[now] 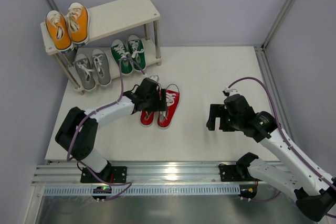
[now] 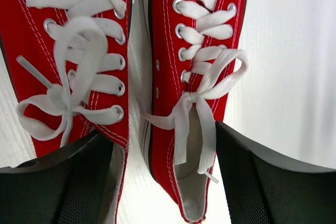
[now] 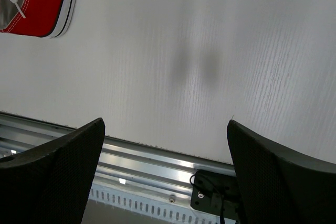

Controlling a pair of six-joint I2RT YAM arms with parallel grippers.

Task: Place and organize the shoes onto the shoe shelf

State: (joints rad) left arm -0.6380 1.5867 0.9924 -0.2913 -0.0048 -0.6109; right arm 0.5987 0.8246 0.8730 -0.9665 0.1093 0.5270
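Observation:
The red pair lies on the white table, toes away from me, one shoe (image 1: pixel 169 106) right of the other (image 1: pixel 147 115). My left gripper (image 1: pixel 150 96) is low over their heel ends, open. In the left wrist view (image 2: pixel 159 132) its left finger (image 2: pixel 58 182) is at the left shoe's (image 2: pixel 79 51) opening and its right finger (image 2: pixel 273 182) is outside the right shoe (image 2: pixel 205 35). The shoe shelf (image 1: pixel 123 17) holds the orange pair (image 1: pixel 67 24) on top, and the grey pair (image 1: pixel 92 68) and green pair (image 1: pixel 127 52) below. My right gripper (image 1: pixel 216 117) hangs open and empty; its wrist view (image 3: pixel 165 124) shows a red heel (image 3: pixel 37 3).
The right half of the shelf's top board (image 1: pixel 131 10) is bare. A metal rail (image 1: pixel 157 174) runs along the near table edge, also in the right wrist view (image 3: pixel 157 156). Frame posts stand at the back corners.

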